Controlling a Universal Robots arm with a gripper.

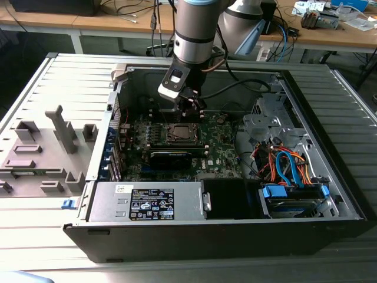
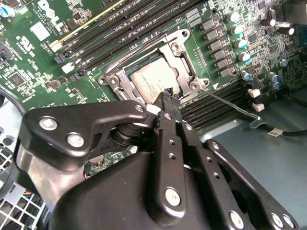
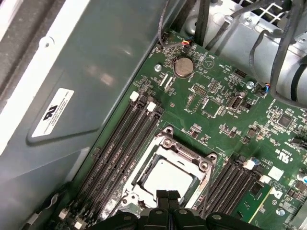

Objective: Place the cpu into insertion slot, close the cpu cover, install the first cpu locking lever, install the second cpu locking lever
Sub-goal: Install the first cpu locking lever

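Inside the open computer case, the insertion slot (image 1: 179, 133) sits on the green board. The cpu (image 2: 151, 81) (image 3: 168, 177) lies in it, silvery top showing. The silver cpu cover (image 2: 180, 57) (image 3: 184, 151) lies flat around the chip. A thin locking lever rod (image 2: 230, 103) runs from a socket corner out over the memory slots, its hooked end above the case floor. My gripper (image 1: 193, 111) (image 2: 169, 95) (image 3: 168, 194) hovers just over the socket's edge. Its fingers are shut together with nothing between them.
Long memory slots (image 3: 124, 139) flank the socket on both sides. A black card (image 1: 171, 158) lies in front of the socket, and a power supply (image 1: 147, 203) in front of that. Cables (image 1: 288, 165) fill the exterior view's right. A grey fixture (image 1: 41, 153) stands outside the case.
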